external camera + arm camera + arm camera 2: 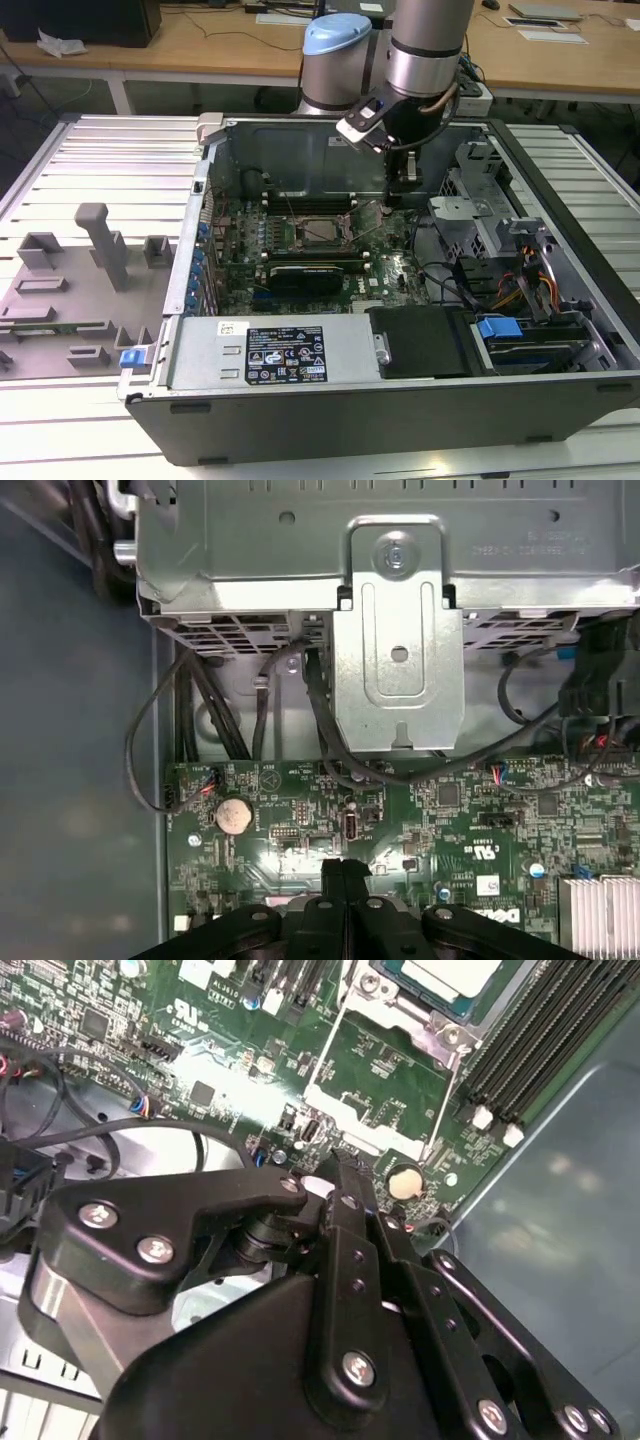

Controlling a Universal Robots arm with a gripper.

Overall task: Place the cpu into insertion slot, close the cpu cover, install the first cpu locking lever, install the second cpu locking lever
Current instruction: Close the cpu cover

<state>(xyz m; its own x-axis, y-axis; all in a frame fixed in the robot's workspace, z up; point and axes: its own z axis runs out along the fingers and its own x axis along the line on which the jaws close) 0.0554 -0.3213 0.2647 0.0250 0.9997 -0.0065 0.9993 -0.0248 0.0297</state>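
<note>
Nearest in the exterior view is the open computer case (400, 420) on the slatted tabletop (100, 140). Its power supply (280, 350) lies at about six o'clock from the insertion slot (300, 236).

The cpu (450, 972) looks already seated in that slot, silvery top up. The cpu cover (365, 1130) appears swung open away from it, since green board shows through its cut-out centre. I cannot tell how far it tilts.

So the step in hand is likely closing the cover. To do it well, the tips should catch only the frame's free edge and carry it round its hinge. They should keep off the chip's top, the thin levers beside the slot and the coin battery (405, 1182) close by.

The pincer (338, 1168) is at about two o'clock from the slot in the exterior view, low over the board. Its tips are just beside the cover's near edge, and I cannot tell whether they touch it. Its fingers (352, 872) are drawn together, with nothing seen between them.

Behind, the arm (425, 50) stands nearly upright over the case, wrist pointing straight down.
</note>
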